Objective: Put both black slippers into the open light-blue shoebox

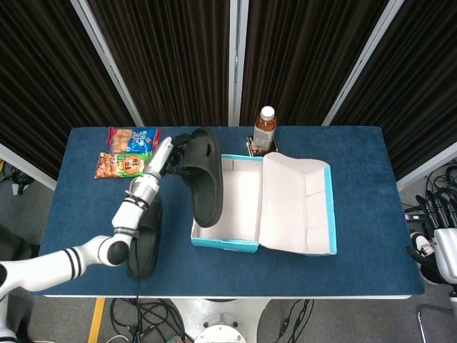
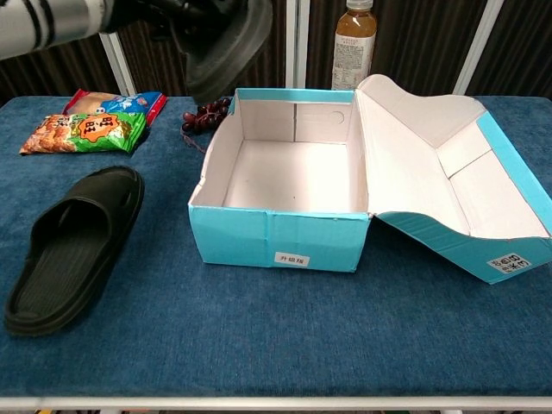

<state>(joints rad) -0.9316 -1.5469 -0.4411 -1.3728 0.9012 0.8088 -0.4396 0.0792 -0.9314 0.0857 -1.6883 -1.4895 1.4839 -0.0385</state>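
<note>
— What does the robot's left arm [image 1: 78, 259] look like?

— It is a glossy white tube with rounded segments. Narrow black rings band it near a dark, rounded joint [image 1: 114, 251], and the same black stripes show on the white shell in the chest view.

— And toward the left hand [image 1: 171, 151]?

— The forearm narrows into a silvery-grey wrist section [image 1: 141, 190]. The hand itself is light grey with dark fingers [image 1: 183, 140].

— Anything of the right side?

— A silvery-white hand with black fingers at the frame's edge.
</note>
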